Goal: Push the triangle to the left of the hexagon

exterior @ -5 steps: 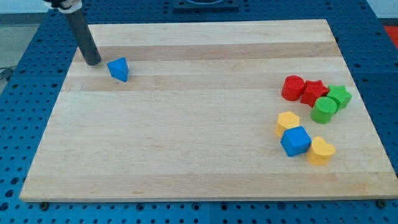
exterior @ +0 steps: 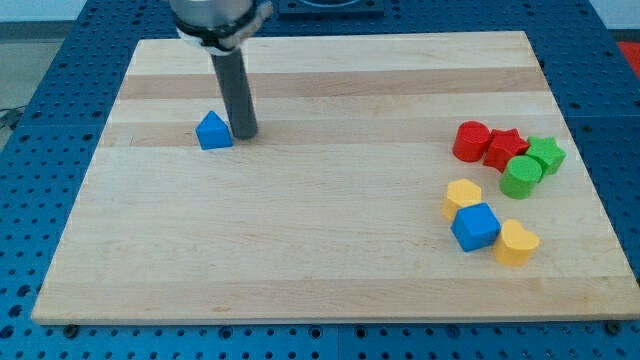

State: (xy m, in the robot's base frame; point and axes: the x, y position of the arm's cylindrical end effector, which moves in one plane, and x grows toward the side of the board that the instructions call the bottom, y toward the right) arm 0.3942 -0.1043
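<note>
A blue triangle block [exterior: 213,131] lies on the wooden board [exterior: 300,230] at the upper left. My tip [exterior: 245,133] stands just to the triangle's right, close to it or touching. A yellow hexagon [exterior: 462,195] lies at the view's right, with a blue cube [exterior: 475,226] right below it.
At the right there are also a yellow heart-like block [exterior: 516,242], a red cylinder [exterior: 470,141], a red star [exterior: 505,148], a green star [exterior: 546,153] and a green cylinder [exterior: 521,176], packed close together.
My tip moved from the triangle's left side over to its right side. The blue triangle shifted a little to the right and down and turned.
</note>
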